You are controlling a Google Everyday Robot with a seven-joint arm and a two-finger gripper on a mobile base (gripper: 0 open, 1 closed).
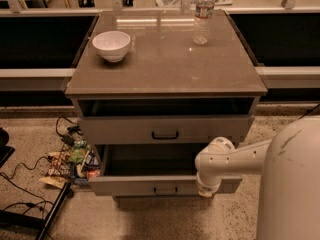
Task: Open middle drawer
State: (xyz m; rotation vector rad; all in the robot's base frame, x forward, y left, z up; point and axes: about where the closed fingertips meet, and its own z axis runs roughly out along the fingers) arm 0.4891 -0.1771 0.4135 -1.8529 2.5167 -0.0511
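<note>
The middle drawer (pixel 130 186) stands drawn out toward me, its front edge well clear of the cabinet (pixel 165 79), with bare speckled floor (pixel 150 219) before it. Just left of its corner lie snack packets (pixel 70 160) and cables (pixel 20 171). A white bowl (pixel 111 45) and water bottle (pixel 202 15) sit on the cabinet. The drawer's long side runs left to right, handle (pixel 165 189) facing forward. The gripper (pixel 206 188) hangs at the front's right end; open or closed, I cannot tell.
</note>
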